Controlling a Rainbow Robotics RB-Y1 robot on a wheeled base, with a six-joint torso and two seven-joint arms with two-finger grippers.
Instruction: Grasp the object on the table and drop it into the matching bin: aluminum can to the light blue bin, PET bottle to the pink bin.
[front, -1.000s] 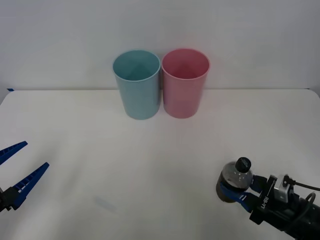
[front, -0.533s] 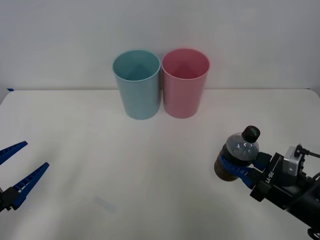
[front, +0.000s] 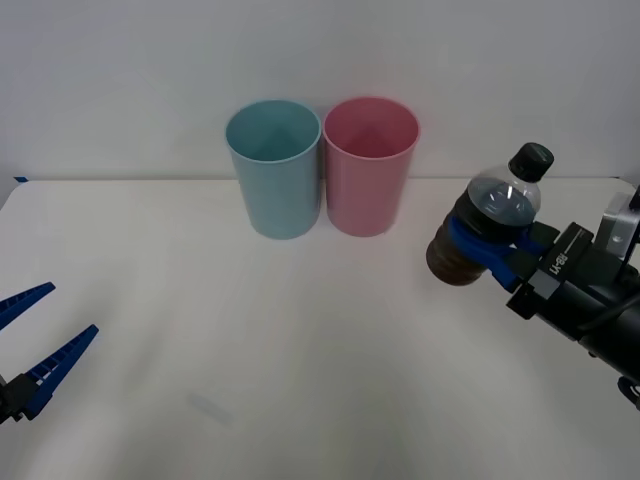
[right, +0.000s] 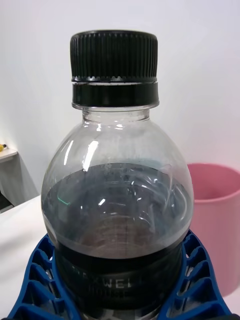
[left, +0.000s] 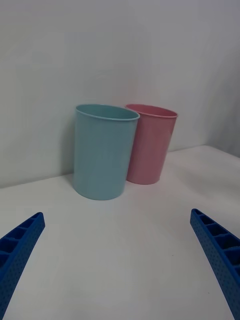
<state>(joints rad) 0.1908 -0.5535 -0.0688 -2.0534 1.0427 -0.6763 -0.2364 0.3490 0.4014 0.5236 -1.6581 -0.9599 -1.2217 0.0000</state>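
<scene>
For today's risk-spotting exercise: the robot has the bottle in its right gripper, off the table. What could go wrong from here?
1. The pink bin and the light blue bin stand close side by side, so a release slightly off could land the PET bottle in the wrong one.
2. The right gripper holds the bottle tilted, around its middle; it might slip or clip a rim.

The left gripper waits open.

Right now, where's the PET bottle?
In the front view the PET bottle is clamped in the right gripper, lifted off the table on the robot's right, beside the pink bin.
</scene>
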